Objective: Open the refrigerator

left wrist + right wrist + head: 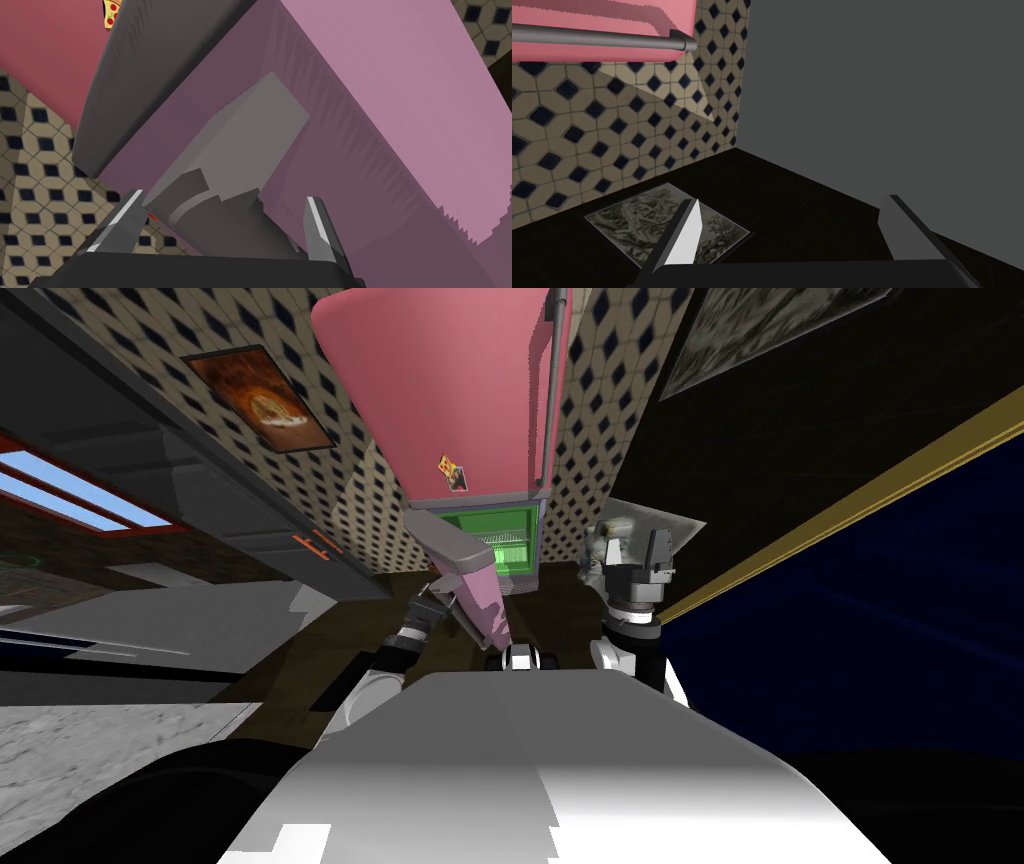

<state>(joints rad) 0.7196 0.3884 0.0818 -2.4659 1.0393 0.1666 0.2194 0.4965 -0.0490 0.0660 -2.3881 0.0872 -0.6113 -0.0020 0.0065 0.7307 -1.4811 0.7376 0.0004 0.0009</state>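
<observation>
Pink fridge door (375, 125) is ajar, but your left claw (223, 196) sits spread around its grey block handle (250, 125) and could slip off.

fridge (450, 398) ahead, lower door (487, 600) swung out twd me

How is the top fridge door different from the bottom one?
The top door is shut; the bottom door is swung open, showing a green inside. The top door carries a pizza sticker; the bottom door shows none. Both are pink.
</observation>
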